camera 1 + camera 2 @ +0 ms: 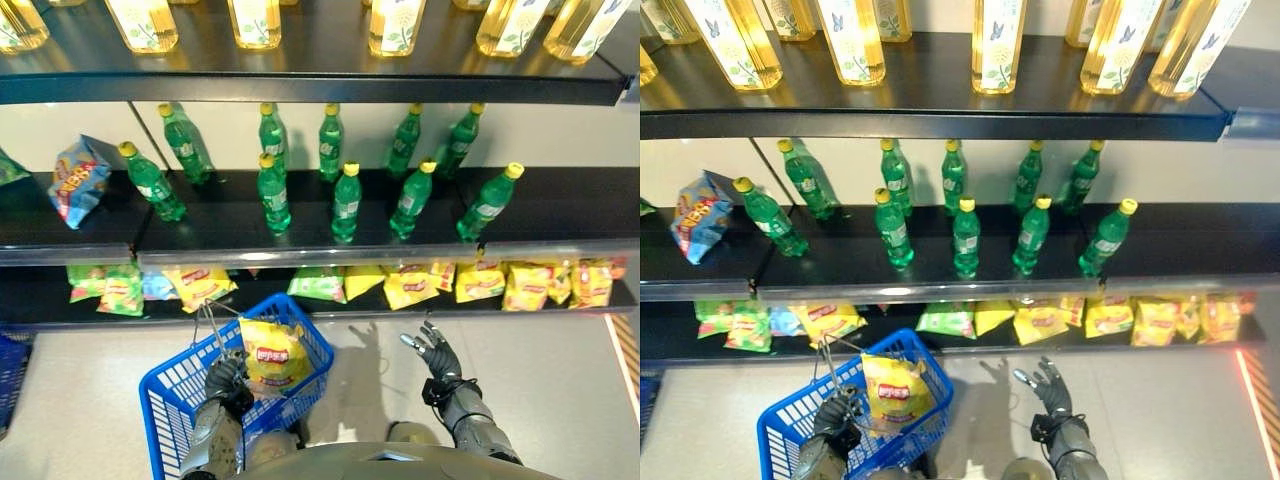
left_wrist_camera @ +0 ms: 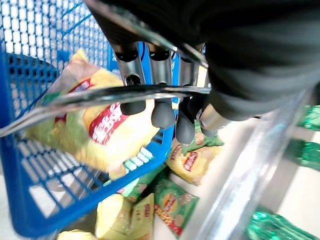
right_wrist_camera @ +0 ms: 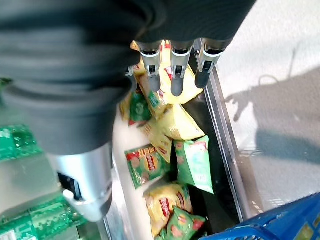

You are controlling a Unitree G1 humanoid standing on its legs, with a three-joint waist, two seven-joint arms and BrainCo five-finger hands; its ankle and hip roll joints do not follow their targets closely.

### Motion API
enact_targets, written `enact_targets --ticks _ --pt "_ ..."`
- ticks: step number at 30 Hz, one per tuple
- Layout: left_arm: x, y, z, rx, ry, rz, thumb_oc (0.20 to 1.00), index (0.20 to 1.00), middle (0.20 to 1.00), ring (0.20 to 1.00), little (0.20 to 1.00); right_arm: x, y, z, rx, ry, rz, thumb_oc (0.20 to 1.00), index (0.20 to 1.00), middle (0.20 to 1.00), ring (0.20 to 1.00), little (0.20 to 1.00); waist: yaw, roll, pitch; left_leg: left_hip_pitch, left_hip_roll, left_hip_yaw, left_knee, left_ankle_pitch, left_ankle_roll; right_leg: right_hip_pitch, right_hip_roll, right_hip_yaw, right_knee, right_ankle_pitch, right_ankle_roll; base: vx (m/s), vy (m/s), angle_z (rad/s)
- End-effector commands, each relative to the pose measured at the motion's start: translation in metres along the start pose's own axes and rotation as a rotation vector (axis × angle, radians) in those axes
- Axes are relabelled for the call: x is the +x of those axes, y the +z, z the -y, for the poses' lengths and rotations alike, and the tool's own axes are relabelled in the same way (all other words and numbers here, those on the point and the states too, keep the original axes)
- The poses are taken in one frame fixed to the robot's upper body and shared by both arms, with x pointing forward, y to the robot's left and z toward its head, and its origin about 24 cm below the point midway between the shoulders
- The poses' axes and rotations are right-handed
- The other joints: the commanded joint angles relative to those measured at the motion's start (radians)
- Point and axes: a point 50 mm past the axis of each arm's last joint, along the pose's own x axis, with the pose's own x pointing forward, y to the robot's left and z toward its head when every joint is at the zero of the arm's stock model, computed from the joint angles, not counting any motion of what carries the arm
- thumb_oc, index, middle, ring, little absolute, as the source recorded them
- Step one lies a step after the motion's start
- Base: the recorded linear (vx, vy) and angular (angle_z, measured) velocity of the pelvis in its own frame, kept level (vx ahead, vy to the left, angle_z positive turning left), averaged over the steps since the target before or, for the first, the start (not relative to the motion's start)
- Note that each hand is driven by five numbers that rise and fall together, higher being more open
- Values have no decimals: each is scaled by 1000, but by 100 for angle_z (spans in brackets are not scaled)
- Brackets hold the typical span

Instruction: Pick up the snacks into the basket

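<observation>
Snack bag (image 1: pixel 272 358) lies in basket (image 1: pixel 175 388) gripped by left hand (image 1: pixel 226 380); right hand (image 1: pixel 436 350) open.

I see a blue plastic mesh shopping basket (image 1: pixel 180 385) with thin wire handles, down at the lower left, in front of the shelves. One yellow crinkled snack bag with a red label (image 1: pixel 272 358) stands tilted inside it, leaning on the far corner with its top above the rim. More yellow and green snack bags (image 1: pixel 480 282) lie in a loose overlapping row along the bottom shelf, some flat, some propped on each other.
</observation>
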Motion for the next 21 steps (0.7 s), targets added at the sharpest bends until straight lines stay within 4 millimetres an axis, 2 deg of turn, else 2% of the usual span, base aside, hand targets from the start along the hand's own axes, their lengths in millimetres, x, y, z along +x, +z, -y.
enact_targets --ticks 1,2,3,5,7,8,9,10,12,13,14,15,16,17,18,19,20,21 --pt "5 50 27 -16 -139 236 200 200 200 200 200 11 28 -12 -9 40 112 1000 1000 1000 1000 1000 26 -22 -55 15 29 -40 9 -43 -56 64 11 -34 -139 249 47 -78 -358 -18" --pt "5 50 26 -35 -124 234 200 200 200 200 200 12 31 -19 -17 66 118 1000 1000 1000 1000 1000 30 -42 -57 1 52 -14 26 -26 -60 52 16 16 -162 259 44 -78 -475 -31" --pt "6 53 26 -40 -118 245 200 200 200 200 200 12 33 -22 -17 79 126 1000 1000 1000 1000 1000 31 -49 -56 4 69 -10 35 -26 -70 44 38 51 -162 225 42 -59 -467 -39" --pt "6 55 27 -58 -117 256 200 200 200 200 200 12 34 -23 -28 96 126 1000 1000 1000 1000 1000 42 -47 -55 7 107 -3 55 -16 -96 55 68 46 -186 184 45 17 -374 -70" --pt "6 56 28 -81 -115 263 200 200 200 200 200 13 34 -21 -37 96 125 1000 1000 1000 1000 1000 42 -32 -46 20 166 -5 70 10 -131 62 123 41 -194 131 22 17 -373 -50" --pt "6 56 28 -81 -116 263 200 200 200 200 200 13 35 -21 -38 96 125 1000 1000 1000 1000 1000 42 -31 -45 20 168 -6 71 10 -132 63 125 41 -194 131 21 2 -286 -14" --pt "5 55 28 -96 -118 264 200 200 200 200 200 13 36 -20 -48 100 128 1000 1000 1000 1000 1000 41 -22 -39 23 194 -3 85 17 -145 73 148 27 -202 109 13 14 -481 -1" --pt "5 53 28 -112 -103 254 200 200 200 200 200 14 36 -18 -52 98 128 1000 1000 1000 1000 1000 33 -3 -28 -2 279 -24 135 110 -188 86 233 38 -209 59 -28 22 -630 -9" --pt "6 50 33 -148 -113 244 200 200 200 200 200 12 35 -15 -46 91 130 1000 1000 1000 1000 1000 19 10 -7 -48 344 -56 209 211 -213 114 306 36 -227 23 -72 14 -499 3" --pt "6 50 33 -148 -113 244 200 200 200 200 200 12 35 -15 -46 91 130 1000 1000 1000 1000 1000 19 10 -7 -48 344 -57 209 211 -213 113 307 36 -227 23 -72 68 -449 21" --pt "4 47 32 -153 -112 231 200 200 200 200 200 9 30 -12 -61 89 122 1000 1000 1000 1000 1000 -11 4 -3 -41 415 20 251 291 -248 128 345 34 -228 -13 -96 57 -411 16" --pt "4 44 33 -159 -112 221 200 200 200 200 200 9 30 -12 -75 91 120 1000 1000 1000 1000 1000 -24 -1 0 -38 442 85 276 306 -251 124 356 20 -228 -18 -106 53 -542 19" --pt "3 42 32 -159 -107 216 200 200 200 200 200 9 31 -11 -95 89 123 1000 1000 1000 1000 1000 -27 -7 4 -32 449 129 320 283 -251 122 365 22 -228 -32 -119 -20 -345 17" --pt "2 41 32 -162 -111 218 200 200 200 200 200 9 31 -10 -107 87 118 1000 1000 1000 1000 1000 -19 -8 6 -35 434 128 352 256 -246 120 367 26 -228 -34 -121 -6 -211 20" --pt "1 41 32 -162 -112 218 200 200 200 200 200 9 31 -10 -107 86 118 1000 1000 1000 1000 1000 -19 -8 6 -36 435 128 357 252 -246 120 367 27 -228 -34 -120 -1 -237 -7" --pt "1 38 30 -152 -111 211 200 200 200 200 200 10 34 -5 -132 74 119 1000 1000 1000 1000 1000 4 -17 12 -81 328 57 431 162 -221 117 369 42 -228 -33 -126 32 -203 -22" --pt "0 37 29 -156 -111 210 200 200 200 200 200 10 34 -4 -135 74 118 1000 1000 1000 1000 1000 10 -28 11 -95 287 38 442 113 -205 124 370 46 -228 -34 -126 46 -247 -17" --pt "-1 36 28 -148 -111 208 200 200 200 200 200 10 33 -3 -135 73 116 1000 1000 1000 1000 1000 14 -34 11 -104 257 25 441 91 -193 125 376 52 -228 -31 -128 28 -117 -14"
